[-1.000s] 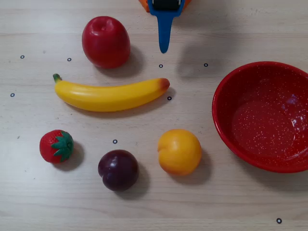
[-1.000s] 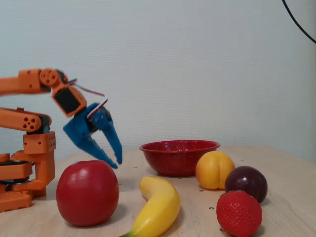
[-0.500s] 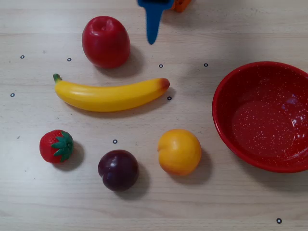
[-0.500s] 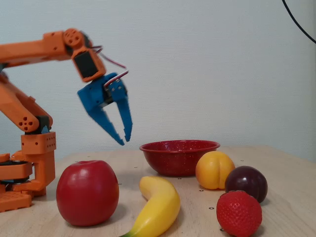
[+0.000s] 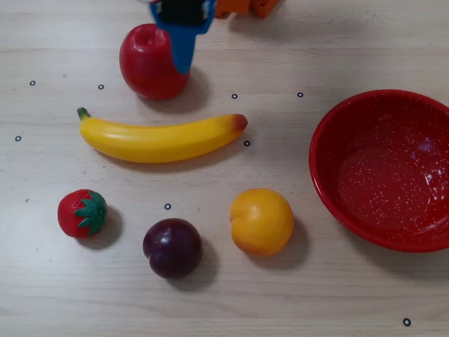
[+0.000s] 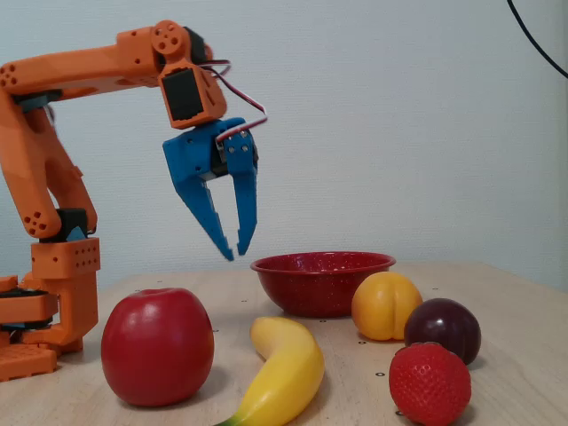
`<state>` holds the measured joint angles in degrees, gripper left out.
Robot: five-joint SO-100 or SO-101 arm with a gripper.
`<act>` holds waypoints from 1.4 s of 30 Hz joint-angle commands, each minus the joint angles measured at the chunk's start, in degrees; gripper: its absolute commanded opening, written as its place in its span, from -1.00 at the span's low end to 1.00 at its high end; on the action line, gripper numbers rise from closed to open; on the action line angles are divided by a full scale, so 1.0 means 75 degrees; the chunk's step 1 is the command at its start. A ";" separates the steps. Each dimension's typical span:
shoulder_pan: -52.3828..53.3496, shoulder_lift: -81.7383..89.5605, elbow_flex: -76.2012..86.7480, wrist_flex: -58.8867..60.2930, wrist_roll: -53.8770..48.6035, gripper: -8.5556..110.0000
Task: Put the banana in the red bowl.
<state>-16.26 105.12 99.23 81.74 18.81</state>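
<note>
One banana (image 5: 160, 139) lies left of centre in the overhead view, well apart from the one red bowl (image 5: 330, 133) at right. Four other fruits surround it: apple (image 5: 149, 67), strawberry (image 5: 82, 213), plum (image 5: 172, 248), peach (image 5: 261, 221). The gripper (image 6: 238, 250) hangs slightly parted and empty above the table.

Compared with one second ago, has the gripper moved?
Yes. In the overhead view the gripper has shifted left and now overlaps the red apple; in the fixed view it has risen, well above the table.

Arm raised, gripper (image 6: 236, 249) slightly parted, pointing down
</note>
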 commanded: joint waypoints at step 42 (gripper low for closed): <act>-0.1078 -0.4324 -0.2930 -0.0223 0.1957 0.02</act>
<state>-24.87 70.49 82.09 80.24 32.52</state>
